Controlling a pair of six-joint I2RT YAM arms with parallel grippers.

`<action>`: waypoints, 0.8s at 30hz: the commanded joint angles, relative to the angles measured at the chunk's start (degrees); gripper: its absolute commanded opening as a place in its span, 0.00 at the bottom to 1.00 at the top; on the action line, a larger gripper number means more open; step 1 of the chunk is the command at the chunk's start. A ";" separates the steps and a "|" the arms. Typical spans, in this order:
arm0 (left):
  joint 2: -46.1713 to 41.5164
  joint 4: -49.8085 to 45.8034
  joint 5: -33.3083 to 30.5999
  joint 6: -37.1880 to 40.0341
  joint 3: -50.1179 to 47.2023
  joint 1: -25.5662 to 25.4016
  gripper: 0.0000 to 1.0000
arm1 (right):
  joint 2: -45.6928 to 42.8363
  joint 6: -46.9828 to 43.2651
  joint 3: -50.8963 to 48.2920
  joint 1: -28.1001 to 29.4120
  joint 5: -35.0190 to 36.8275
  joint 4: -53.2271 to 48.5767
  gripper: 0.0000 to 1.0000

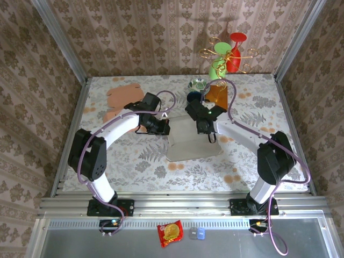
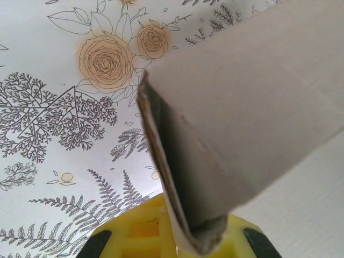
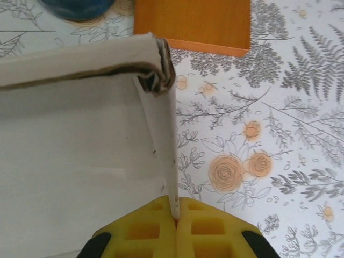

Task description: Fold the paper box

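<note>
Grippers [image 1: 164, 128] [image 1: 206, 131] (two) pinch one box [image 1: 193, 146].

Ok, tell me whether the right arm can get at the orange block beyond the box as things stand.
Probably not yet: the right gripper is shut on a wall of the paper box. The orange block lies close beyond the box's corner, so after letting go it looks reachable.
</note>
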 commanded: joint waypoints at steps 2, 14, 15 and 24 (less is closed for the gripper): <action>0.93 -1.17 0.83 0.14 1.06 0.00 0.00 | 3.34 6.97 5.29 2.86 11.34 -11.39 0.00; 1.19 -0.43 1.45 -0.49 1.59 0.08 0.00 | -0.76 1.63 1.23 3.08 -6.79 2.73 0.00; 1.22 -0.46 1.45 -0.40 1.37 0.15 0.00 | -1.06 1.63 1.19 2.57 -7.11 2.55 0.00; 1.40 -1.09 1.62 0.14 1.52 0.17 0.00 | -6.23 -2.60 -4.16 -2.74 -14.07 9.30 0.22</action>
